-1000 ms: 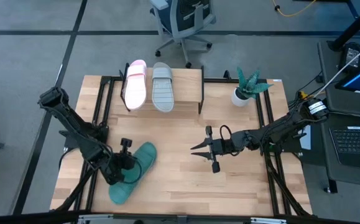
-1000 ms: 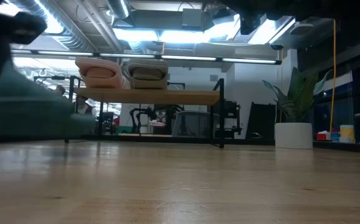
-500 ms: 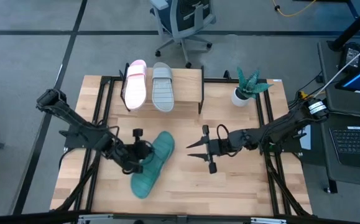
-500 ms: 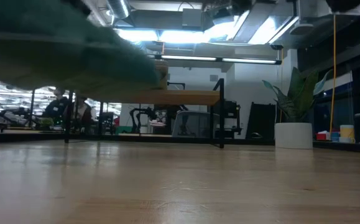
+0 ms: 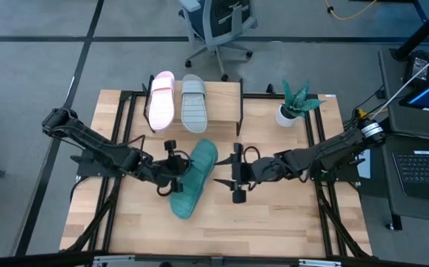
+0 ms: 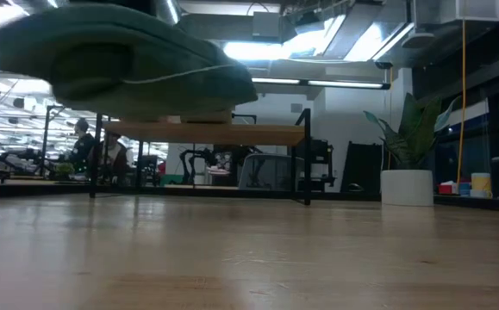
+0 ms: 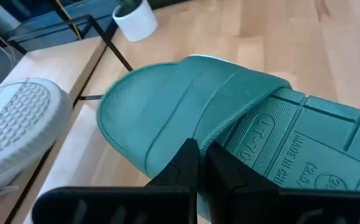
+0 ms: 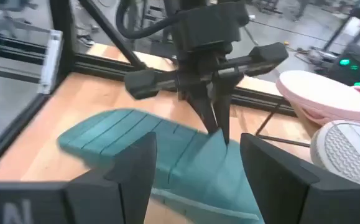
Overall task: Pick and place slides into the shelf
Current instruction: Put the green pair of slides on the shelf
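The teal slide (image 5: 194,179) hangs above the middle of the table, seen from below in the low view (image 6: 120,60). My left gripper (image 5: 180,173) is shut on it. My right gripper (image 5: 220,172) stands open just right of the slide, its fingers (image 8: 136,165) reaching toward the slide's right flank (image 8: 186,168); I see no touch. The pink slide (image 5: 161,100) and the grey slide (image 5: 193,104) lie side by side on the shelf (image 5: 225,93) at the far edge. My left gripper pinches the side edge of the teal slide's wide strap (image 7: 189,134) between its two shut fingers (image 7: 220,165). In the right wrist view the fingers (image 8: 216,118) come down on it from above. The slide is lifted clear of the table and lies roughly level.
A potted plant (image 5: 292,107) in a white pot stands at the far right, beside the shelf. Black frame rails (image 5: 319,141) run along the table's left and right sides. Bare wood lies along the near edge (image 5: 258,230).
My left gripper has carried the teal slide up off the near left of the table and toward the right and far side, to the middle; the slide has turned only slightly on the way. My right gripper has moved left toward the slide and opened wider.
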Robot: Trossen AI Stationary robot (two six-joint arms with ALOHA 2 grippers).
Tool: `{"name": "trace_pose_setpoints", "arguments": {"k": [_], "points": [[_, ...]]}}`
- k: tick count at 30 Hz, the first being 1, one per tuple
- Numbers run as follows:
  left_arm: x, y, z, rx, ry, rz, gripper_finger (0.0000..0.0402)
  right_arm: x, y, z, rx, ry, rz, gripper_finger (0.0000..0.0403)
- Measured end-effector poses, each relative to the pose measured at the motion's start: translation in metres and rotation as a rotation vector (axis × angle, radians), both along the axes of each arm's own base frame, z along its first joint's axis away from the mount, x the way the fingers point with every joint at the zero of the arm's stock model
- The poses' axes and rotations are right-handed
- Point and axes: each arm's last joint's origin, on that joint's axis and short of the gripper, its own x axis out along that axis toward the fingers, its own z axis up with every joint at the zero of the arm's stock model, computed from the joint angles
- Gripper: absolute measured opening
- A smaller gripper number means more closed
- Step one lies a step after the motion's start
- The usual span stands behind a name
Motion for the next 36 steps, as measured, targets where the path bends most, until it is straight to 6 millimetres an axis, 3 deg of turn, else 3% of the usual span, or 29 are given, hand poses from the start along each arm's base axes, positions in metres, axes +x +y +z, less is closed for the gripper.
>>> {"name": "trace_pose_setpoints", "arguments": {"k": [10, 20, 31, 36], "points": [[0.008, 0.01, 0.004, 0.009, -0.077, 0.094, 0.0002, 0.038, 0.006, -0.024, -0.153, 0.057, -0.258, 0.0232], [0.009, 0.01, 0.005, 0.014, -0.097, 0.109, 0.0002, 0.07, 0.018, -0.033, -0.184, 0.106, -0.271, 0.0232], [0.009, 0.009, 0.005, 0.013, -0.103, 0.107, 0.0002, 0.089, 0.017, -0.034, -0.232, 0.24, -0.414, 0.0232], [0.009, 0.009, 0.006, 0.012, -0.103, 0.105, 0.0002, 0.087, 0.01, -0.031, -0.193, 0.302, -0.479, 0.0224]]}}
